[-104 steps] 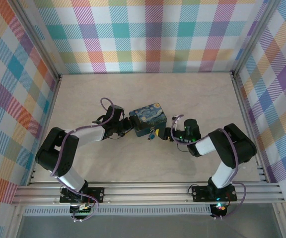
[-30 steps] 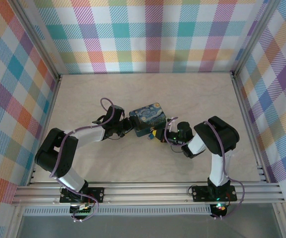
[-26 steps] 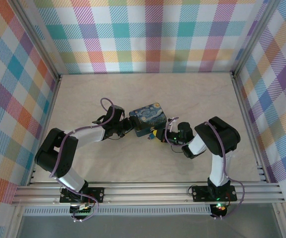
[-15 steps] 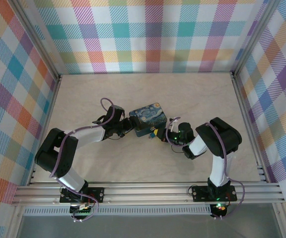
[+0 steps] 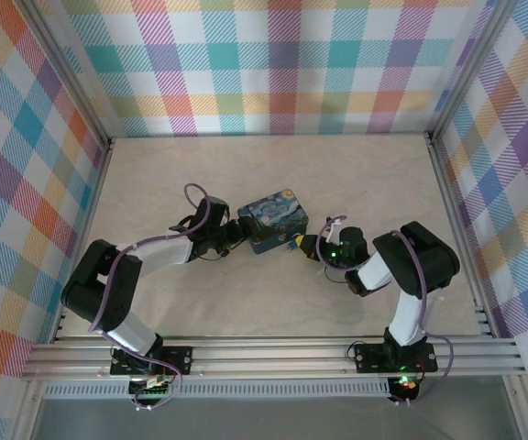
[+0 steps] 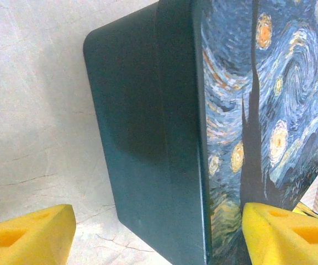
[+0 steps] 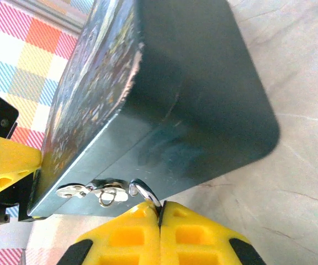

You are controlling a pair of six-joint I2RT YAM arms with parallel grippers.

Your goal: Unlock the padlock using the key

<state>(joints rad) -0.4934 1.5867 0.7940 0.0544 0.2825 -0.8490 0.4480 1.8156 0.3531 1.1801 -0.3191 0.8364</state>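
The Starry-Night tin [image 5: 273, 220] lies mid-table. In the right wrist view my right gripper [image 7: 160, 212] is shut on the padlock; only its silvery shackle [image 7: 146, 194] pokes out from between the yellow fingers, and the teal body is hidden. The shackle's hooked end sits just beside the tin's metal hasp [image 7: 93, 191], outside it. The key is hidden. From above, the right gripper [image 5: 302, 243] is just right of the tin's front. My left gripper [image 5: 234, 234] is open and straddles the tin's [image 6: 148, 138] left end. One finger [image 6: 291, 232] rests on the lid; the other finger [image 6: 26, 234] stands apart.
Plaid walls enclose the pale table [image 5: 273, 302] on three sides, and aluminium rails [image 5: 273, 353] run along the near edge. Open tabletop lies behind the tin and in front of both arms. The left gripper's yellow finger [image 7: 7, 165] shows beyond the tin.
My right gripper has drawn back to the right, away from the tin's front, with the padlock pinched in it. The left arm and the tin have stayed put.
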